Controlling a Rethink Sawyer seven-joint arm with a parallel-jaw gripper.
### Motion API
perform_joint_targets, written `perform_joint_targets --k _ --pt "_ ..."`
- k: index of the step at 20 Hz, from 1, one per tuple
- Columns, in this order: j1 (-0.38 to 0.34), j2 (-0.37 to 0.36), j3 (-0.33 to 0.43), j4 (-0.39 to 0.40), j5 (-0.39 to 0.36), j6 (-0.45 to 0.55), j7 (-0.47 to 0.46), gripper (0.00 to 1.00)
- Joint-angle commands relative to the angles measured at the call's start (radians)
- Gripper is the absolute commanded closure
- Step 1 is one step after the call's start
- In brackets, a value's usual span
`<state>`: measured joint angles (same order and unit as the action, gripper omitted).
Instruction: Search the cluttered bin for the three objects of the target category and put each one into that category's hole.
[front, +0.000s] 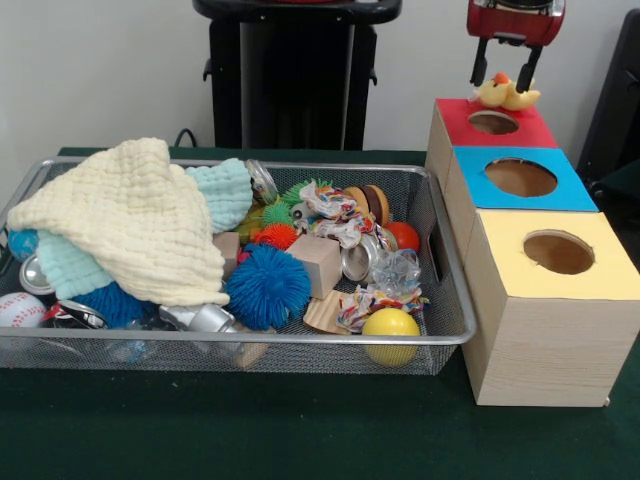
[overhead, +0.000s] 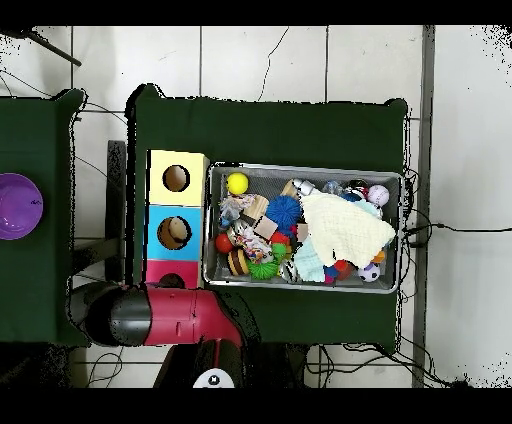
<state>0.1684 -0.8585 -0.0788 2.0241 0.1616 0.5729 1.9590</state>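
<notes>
**Duck at the red-topped box**

The tool (front: 505, 72) is seen above the red-topped box (front: 455, 118), its two dark fingers open on either side of the yellow duck (front: 506, 94); the duck is seen just over the round hole (front: 493, 122) in that red face, and whether it touches the rim cannot be told. In the overhead view the red box (overhead: 160, 272) is partly covered by the red and black arm (overhead: 165, 317). Beside the red box, the blue-topped box (front: 520, 180) and then the yellow-topped box (front: 555, 250) are lined up in one row on the green desk (front: 300, 430). Next to this row the wire mesh bin (front: 440, 335) is placed; a cream cloth (front: 130, 220) is draped over its half farther from the boxes; a blue spiky ball (front: 267, 286), a yellow ball (front: 390, 326) and crumpled colourful wrappers (front: 335, 210) are seen in the half nearer the boxes.
</notes>
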Motion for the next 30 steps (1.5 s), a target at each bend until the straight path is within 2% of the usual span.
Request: perform_joint_targets --k 1,20,30 --pt "-0.031 0.043 0.029 0.037 -0.040 -0.081 0.103 0.00" --pt "-0.029 0.049 0.028 0.035 -0.039 -0.085 0.105 0.00" --pt "-0.023 0.049 0.022 0.023 -0.046 -0.049 0.101 0.00"
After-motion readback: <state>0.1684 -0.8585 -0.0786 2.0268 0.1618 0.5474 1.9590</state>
